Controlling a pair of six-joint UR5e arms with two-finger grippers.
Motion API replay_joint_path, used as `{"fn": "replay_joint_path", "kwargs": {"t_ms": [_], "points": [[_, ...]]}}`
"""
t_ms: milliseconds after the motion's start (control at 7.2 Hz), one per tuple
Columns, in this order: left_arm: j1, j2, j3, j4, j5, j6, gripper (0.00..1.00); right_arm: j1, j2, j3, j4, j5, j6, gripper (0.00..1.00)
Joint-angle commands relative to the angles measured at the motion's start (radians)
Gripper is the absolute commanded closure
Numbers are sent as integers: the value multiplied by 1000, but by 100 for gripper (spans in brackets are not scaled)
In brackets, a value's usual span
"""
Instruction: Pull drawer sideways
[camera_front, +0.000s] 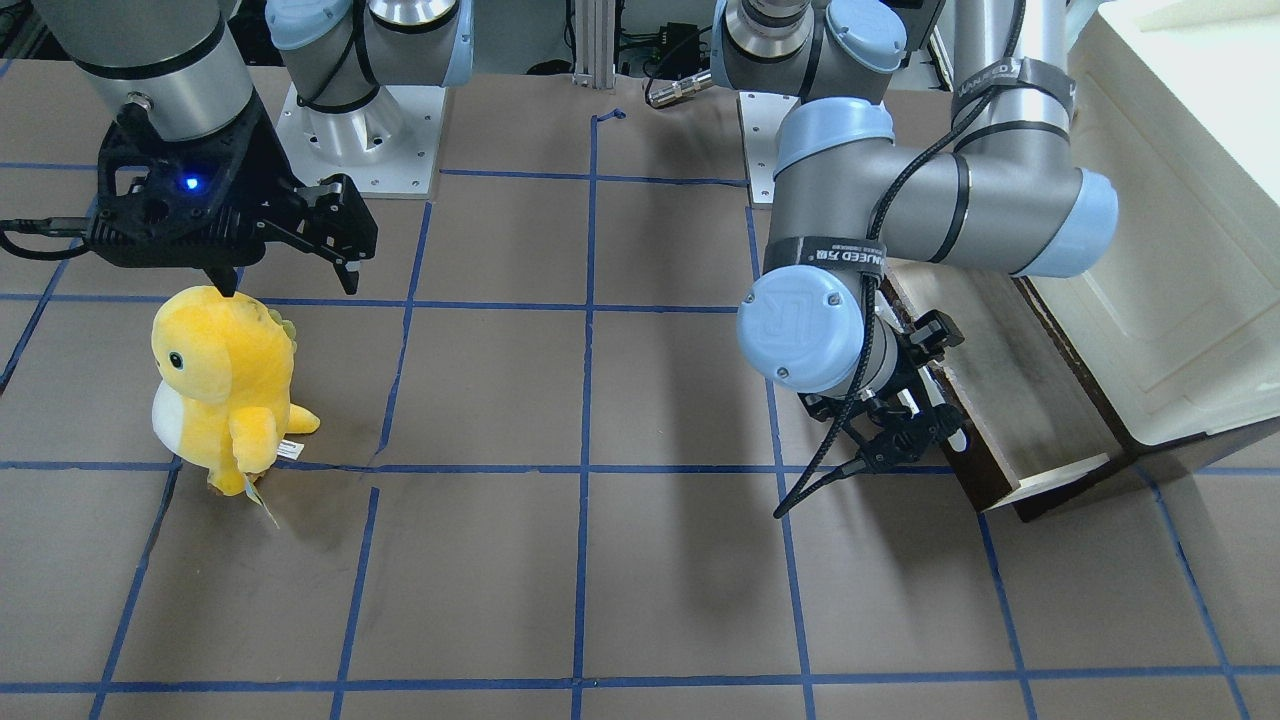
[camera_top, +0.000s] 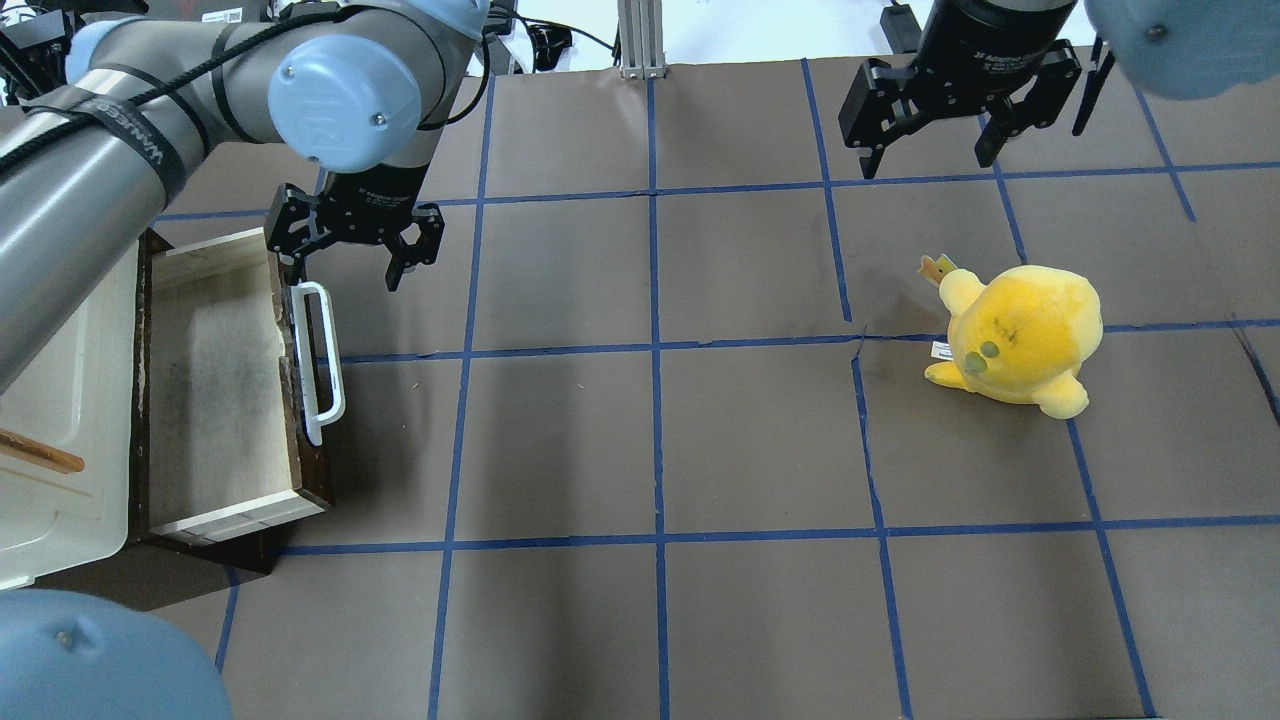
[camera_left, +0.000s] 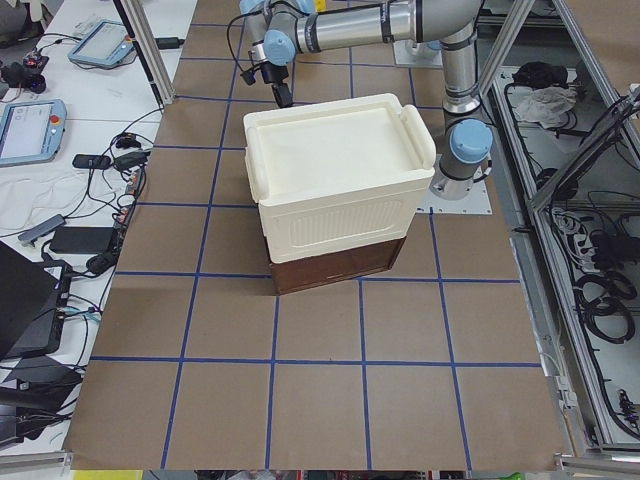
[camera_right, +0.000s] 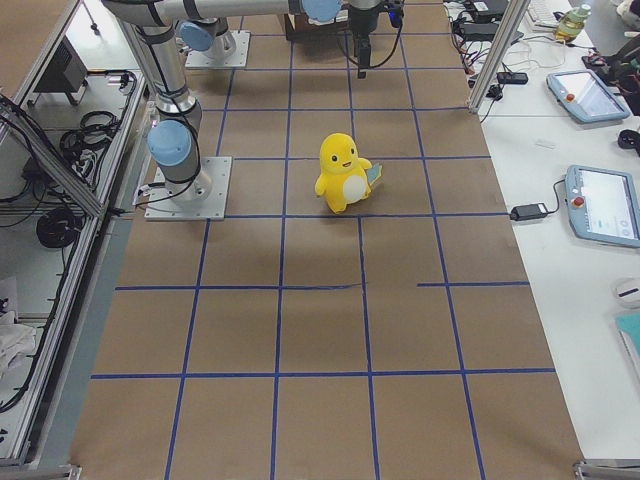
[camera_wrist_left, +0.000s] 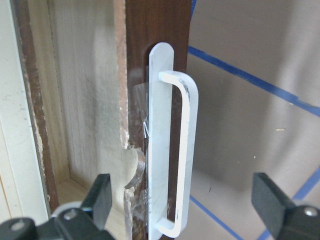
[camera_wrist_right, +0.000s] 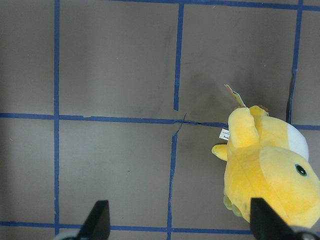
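Observation:
The drawer (camera_top: 215, 390) stands pulled out of the cream cabinet, its pale wood inside showing and its dark brown front facing the table's middle. Its white bar handle (camera_top: 320, 365) also shows in the left wrist view (camera_wrist_left: 180, 150). My left gripper (camera_top: 342, 278) is open at the handle's far end. In the left wrist view one finger (camera_wrist_left: 100, 200) is on the inner side of the drawer front and the other finger (camera_wrist_left: 270, 200) is out over the table. My right gripper (camera_top: 930, 155) is open and empty, hanging above the table near a yellow plush toy.
The cream-white cabinet (camera_front: 1170, 250) sits at the table's end on my left side, over the drawer. The yellow plush toy (camera_top: 1015, 340) stands upright on the brown mat with blue tape lines, just below my right gripper (camera_front: 288, 285) in the front view.

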Motion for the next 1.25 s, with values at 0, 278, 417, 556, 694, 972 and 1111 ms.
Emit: {"fn": "replay_joint_path", "kwargs": {"t_ms": [0,278,417,556,694,972,1111], "points": [[5,78,114,1,-74,211,0,0,0,0,0,0,0,0],[24,152,141,1,-200,312,0,0,0,0,0,-1,0,0],[30,178,132,1,-207,399,0,0,0,0,0,-1,0,0],[59,192,129,0,-256,434,0,0,0,0,0,0,0,0],[94,218,103,3,-318,491,0,0,0,0,0,0,0,0],[110,263,34,14,-368,566,0,0,0,0,0,0,0,0],[120,278,-9,80,-370,571,0,0,0,0,0,0,0,0]]}}
